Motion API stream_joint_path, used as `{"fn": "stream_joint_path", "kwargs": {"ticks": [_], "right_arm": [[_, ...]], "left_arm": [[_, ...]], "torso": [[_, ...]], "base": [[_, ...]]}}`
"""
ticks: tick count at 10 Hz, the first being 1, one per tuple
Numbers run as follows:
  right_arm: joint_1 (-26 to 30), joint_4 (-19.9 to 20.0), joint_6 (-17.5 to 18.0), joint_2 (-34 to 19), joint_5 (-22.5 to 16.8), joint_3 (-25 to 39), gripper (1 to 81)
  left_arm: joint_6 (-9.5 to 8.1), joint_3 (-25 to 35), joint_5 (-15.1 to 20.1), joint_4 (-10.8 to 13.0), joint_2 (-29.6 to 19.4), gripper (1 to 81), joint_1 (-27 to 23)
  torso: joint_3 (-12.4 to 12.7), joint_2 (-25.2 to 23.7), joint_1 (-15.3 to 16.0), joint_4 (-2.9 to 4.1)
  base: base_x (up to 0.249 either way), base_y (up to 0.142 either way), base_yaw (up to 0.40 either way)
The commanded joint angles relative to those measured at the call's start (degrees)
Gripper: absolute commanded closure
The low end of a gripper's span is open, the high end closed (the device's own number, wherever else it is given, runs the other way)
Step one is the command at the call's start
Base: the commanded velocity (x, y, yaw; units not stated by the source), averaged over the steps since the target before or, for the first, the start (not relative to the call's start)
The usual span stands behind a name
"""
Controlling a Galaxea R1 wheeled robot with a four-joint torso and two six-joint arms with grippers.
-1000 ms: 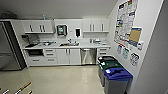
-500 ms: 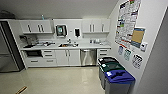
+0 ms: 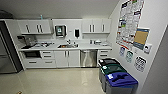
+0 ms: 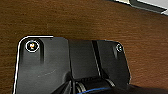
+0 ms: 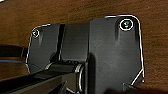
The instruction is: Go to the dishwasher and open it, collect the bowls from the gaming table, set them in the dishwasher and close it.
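Note:
The dishwasher (image 3: 88, 58) is a silver-grey metal front set into the white lower cabinets, to the right of the sink (image 3: 67, 46), on the far side of the kitchen. Its door is shut. It stands a few steps ahead of me across a pale floor (image 3: 60, 80). The bowls and the gaming table are out of view. In both wrist views my own dark plate lies over a brown wood-grain surface (image 4: 82, 20), and I cannot make out fingers there.
Three bins line the right wall: a blue-lidded one (image 3: 121, 79) nearest, then green (image 3: 112, 68) and black (image 3: 107, 61). A tall grey fridge (image 3: 6, 55) stands at the left. A black built-in appliance (image 3: 32, 54) sits under the counter. Posters (image 3: 130, 22) cover the right wall.
The whole head picture has shifted a little, so the camera has moved slightly. Nothing in the kitchen has moved, and the dishwasher door stays shut.

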Motion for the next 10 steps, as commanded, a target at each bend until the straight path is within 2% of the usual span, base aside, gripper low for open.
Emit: {"fn": "stream_joint_path", "kwargs": {"ticks": [1, 10], "right_arm": [[2.94, 0.38, 0.00, -0.43, -2.92, 0.12, 1.0], [2.94, 0.30, 0.00, -0.43, -2.92, 0.12, 1.0]], "left_arm": [[0.03, 0.78, 2.37, 0.13, -0.47, 1.0, -3.36], [0.03, 0.95, 2.37, 0.04, -0.65, 1.0, -3.36]], "torso": [[0.00, 0.00, 0.00, 0.00], [0.00, 0.00, 0.02, 0.00]], "base": [[0.149, 0.000, 0.000], [0.132, 0.000, 0.000]]}}
